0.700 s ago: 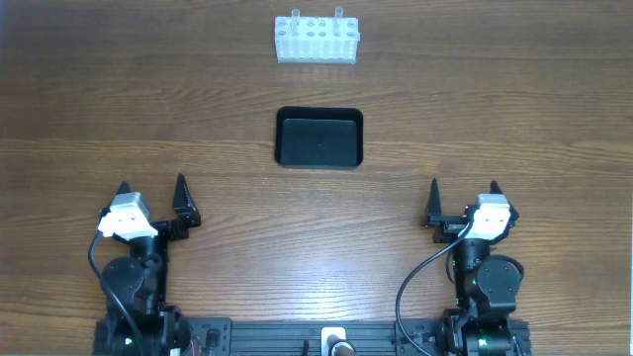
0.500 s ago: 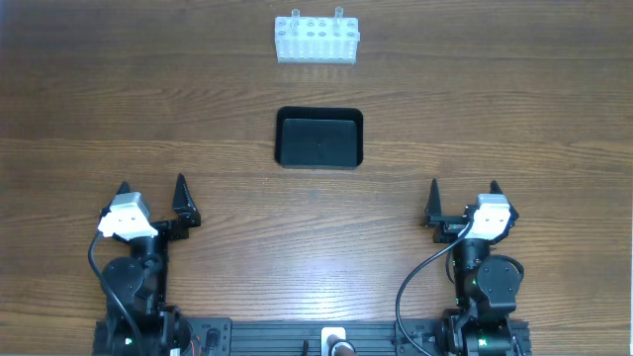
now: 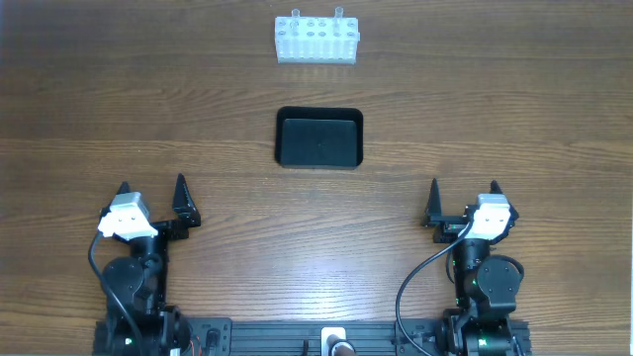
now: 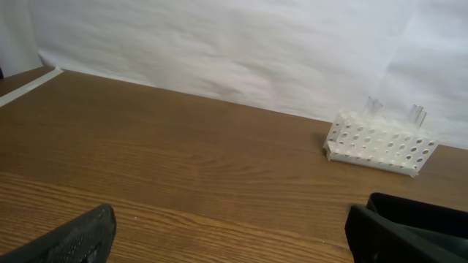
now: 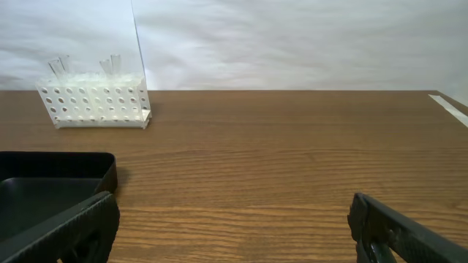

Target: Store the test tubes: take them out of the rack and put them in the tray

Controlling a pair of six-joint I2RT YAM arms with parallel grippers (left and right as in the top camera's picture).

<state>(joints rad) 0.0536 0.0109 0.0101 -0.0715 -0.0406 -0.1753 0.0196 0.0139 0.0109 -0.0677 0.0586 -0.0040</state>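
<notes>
— Arms?
— Both folded back by their bases; left gripper [image 3: 152, 184] and right gripper [image 3: 464, 184] each spread wide, holding nothing.
— Tubes?
— Two test tubes [image 5: 111, 64] upright in the rack [image 3: 316, 42] (far row, seen from above), beyond the black tray [image 3: 280, 138], well apart from both grippers. Wrist views show them poking above the rack's top.

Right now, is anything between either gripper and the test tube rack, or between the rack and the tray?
Nothing visible. Only bare table lies between the left gripper, the right gripper and the test tube rack. The black tray sits off both straight paths. Rack to tray is bare too.
</notes>
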